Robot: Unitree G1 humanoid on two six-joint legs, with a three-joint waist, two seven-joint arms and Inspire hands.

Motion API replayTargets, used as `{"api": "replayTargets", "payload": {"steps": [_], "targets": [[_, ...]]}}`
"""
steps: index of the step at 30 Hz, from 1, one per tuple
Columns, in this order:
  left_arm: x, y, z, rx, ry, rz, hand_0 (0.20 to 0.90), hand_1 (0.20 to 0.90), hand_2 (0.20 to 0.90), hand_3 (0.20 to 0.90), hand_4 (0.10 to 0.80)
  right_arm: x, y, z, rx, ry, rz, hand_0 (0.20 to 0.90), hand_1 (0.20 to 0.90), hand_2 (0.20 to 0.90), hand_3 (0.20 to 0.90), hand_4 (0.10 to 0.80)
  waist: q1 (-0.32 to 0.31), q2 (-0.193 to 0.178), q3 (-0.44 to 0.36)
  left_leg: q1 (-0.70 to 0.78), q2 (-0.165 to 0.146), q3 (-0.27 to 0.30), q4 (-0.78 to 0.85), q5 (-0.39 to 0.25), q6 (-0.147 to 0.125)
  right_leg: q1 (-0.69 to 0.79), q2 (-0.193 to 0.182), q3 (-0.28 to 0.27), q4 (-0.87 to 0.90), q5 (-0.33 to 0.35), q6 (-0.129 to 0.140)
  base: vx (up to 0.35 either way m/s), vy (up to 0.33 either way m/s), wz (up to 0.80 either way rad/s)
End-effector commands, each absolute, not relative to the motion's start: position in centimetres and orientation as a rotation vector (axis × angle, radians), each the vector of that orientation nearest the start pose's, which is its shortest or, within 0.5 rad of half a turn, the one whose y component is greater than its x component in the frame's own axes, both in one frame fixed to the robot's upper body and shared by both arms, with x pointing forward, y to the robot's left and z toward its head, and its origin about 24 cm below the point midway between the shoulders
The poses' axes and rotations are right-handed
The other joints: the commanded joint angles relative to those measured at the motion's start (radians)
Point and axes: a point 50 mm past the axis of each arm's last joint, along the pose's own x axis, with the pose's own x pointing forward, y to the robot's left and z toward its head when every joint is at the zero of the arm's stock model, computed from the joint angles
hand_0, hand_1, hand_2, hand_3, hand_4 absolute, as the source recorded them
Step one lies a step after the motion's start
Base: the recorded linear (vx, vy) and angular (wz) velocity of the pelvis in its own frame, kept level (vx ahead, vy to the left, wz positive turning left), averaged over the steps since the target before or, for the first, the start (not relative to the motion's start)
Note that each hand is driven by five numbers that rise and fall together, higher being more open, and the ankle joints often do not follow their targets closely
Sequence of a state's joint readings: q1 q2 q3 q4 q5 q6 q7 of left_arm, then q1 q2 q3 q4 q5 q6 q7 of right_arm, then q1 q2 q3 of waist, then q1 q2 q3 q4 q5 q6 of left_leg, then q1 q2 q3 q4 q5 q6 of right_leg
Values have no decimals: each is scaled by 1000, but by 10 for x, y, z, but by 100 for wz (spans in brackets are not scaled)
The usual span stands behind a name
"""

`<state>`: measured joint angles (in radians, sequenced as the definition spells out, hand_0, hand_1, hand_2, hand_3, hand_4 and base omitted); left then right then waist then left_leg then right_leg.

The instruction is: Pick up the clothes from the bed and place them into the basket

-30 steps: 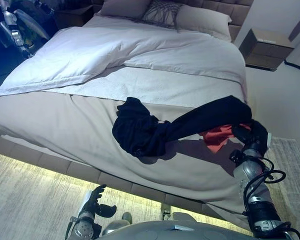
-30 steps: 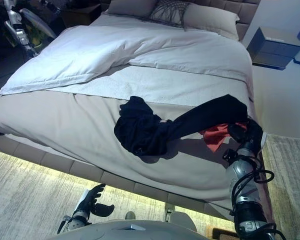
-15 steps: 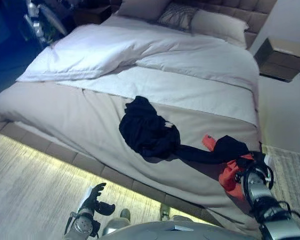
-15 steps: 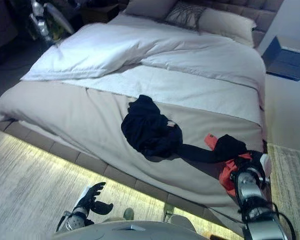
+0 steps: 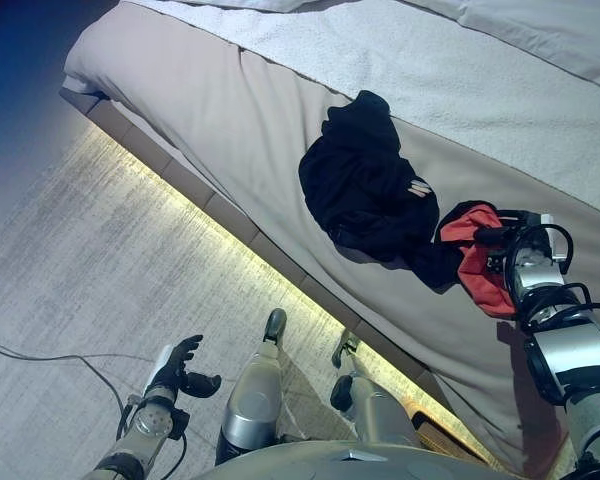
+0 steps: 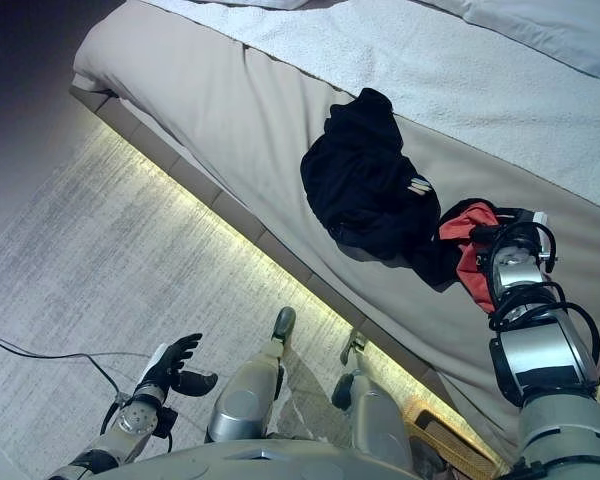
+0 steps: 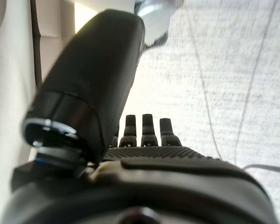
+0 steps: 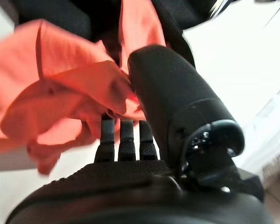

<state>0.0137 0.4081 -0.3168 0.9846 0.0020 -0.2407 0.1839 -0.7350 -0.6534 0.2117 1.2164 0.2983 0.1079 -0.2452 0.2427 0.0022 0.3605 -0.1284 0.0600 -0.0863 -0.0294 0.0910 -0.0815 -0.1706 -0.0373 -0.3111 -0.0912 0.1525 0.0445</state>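
A heap of black clothes (image 5: 365, 190) lies on the beige bed cover (image 5: 210, 110) near the bed's front edge. A red garment (image 5: 477, 262) lies right beside it, touching a black sleeve end. My right hand (image 5: 510, 240) is on the bed at the red garment. In the right wrist view its thumb (image 8: 170, 93) and fingers are fairly straight at the red cloth (image 8: 60, 93). My left hand (image 5: 180, 362) hangs low over the carpet, away from the bed. In the left wrist view (image 7: 144, 154) its fingers are straight and hold nothing.
A white textured blanket (image 5: 540, 90) covers the bed beyond the clothes. A lit strip (image 5: 230, 230) runs under the bed's edge above the pale carpet (image 5: 90, 260). A woven orange-brown rim (image 6: 448, 437) shows on the floor by the bed's front right.
The camera has tilted down towards the floor. My right hand has drawn the red garment and the black sleeve towards the bed's front edge; the sleeve, stretched before, now lies slack by the heap.
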Motion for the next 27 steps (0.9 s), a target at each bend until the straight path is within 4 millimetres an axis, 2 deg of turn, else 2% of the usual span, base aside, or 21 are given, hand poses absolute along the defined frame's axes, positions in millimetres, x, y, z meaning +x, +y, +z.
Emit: {"api": "replayTargets", "payload": {"steps": [1, 6, 10, 16, 21, 27], "targets": [[163, 273, -99, 647, 651, -9, 900, 900, 900, 900, 800, 316, -378, 84, -448, 377, -643, 900, 900, 900, 900, 800, -8, -3, -52, -12, -5, 55, -33, -13, 21, 83, -13, 38, 109, -137, 11, 68, 4, 0], [168, 276, -95, 657, 632, -8, 900, 900, 900, 900, 800, 305, -378, 66, -417, 408, -645, 900, 900, 900, 900, 800, -24, -18, -61, 12, -3, 69, -34, -23, 23, 99, -9, 49, 105, -133, 17, 51, -14, -4], [172, 277, -93, 666, 633, -4, 900, 900, 900, 900, 800, 292, -380, 49, -539, 494, -694, 900, 900, 900, 900, 800, -36, -27, -64, 22, -1, 81, -36, -27, 26, 101, -6, 59, 106, -129, 22, 16, -18, -11], [174, 274, -94, 669, 640, -19, 900, 900, 900, 900, 800, 286, -378, 35, -499, 569, -719, 900, 900, 900, 900, 800, -37, -9, -50, 12, -6, 84, -34, -27, 30, 88, -8, 64, 107, -124, 22, -36, -7, -6], [179, 274, -92, 679, 633, -11, 900, 900, 900, 900, 800, 290, -377, 38, -458, 562, -734, 900, 900, 900, 900, 800, -31, 13, -30, -15, -11, 78, -25, -20, 29, 62, -20, 54, 121, -122, 21, -48, -22, -8], [190, 274, -87, 679, 604, 9, 900, 900, 900, 900, 800, 303, -386, 69, -433, 496, -785, 900, 900, 900, 900, 800, -25, 60, 20, -118, -20, 53, 48, -11, 25, -31, -43, 35, 182, -120, 9, -77, -22, 8]]}}
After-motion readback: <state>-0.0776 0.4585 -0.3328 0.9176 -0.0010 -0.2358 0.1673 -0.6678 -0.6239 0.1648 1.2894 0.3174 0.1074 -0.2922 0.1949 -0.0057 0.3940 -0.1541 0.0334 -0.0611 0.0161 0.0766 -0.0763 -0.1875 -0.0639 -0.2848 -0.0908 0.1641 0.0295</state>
